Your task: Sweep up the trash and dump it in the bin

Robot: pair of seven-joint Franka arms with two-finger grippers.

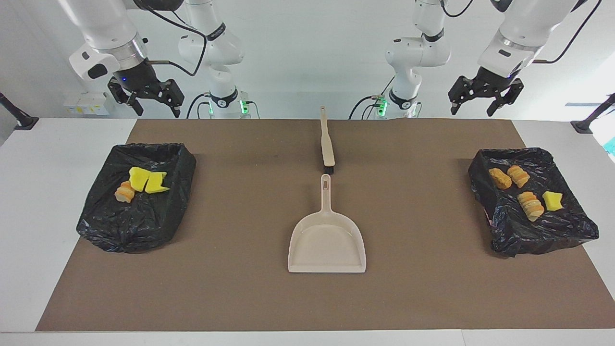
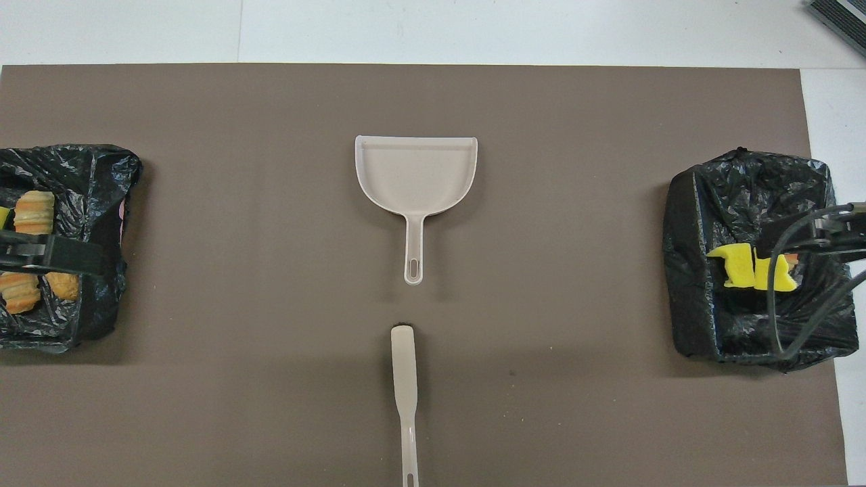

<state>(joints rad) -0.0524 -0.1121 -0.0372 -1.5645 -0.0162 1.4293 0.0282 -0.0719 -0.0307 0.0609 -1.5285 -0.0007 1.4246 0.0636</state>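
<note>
Facing view. White surface (image 1: 57,158) carrying a brown mat (image 1: 250,288).
- Beige plastic dustpan (image 1: 326,242), mat centre; beige brush with black bristles (image 1: 327,144) at its 12 o'clock.
- Black-bag-lined bin (image 1: 158,221) at 9 o'clock, holding three pieces of trash (image 1: 139,179); second black-lined bin (image 1: 567,230) at 3 o'clock, holding four more.
- Right gripper (image 1: 146,98) raised at 10 o'clock, jaws apart, empty.
- Left gripper (image 1: 483,98) raised at 2 o'clock, jaws apart, empty.

Overhead view. Dustpan (image 2: 416,176) centre; brush (image 2: 404,379) at 6 o'clock; bins at 9 and 3 o'clock.
</note>
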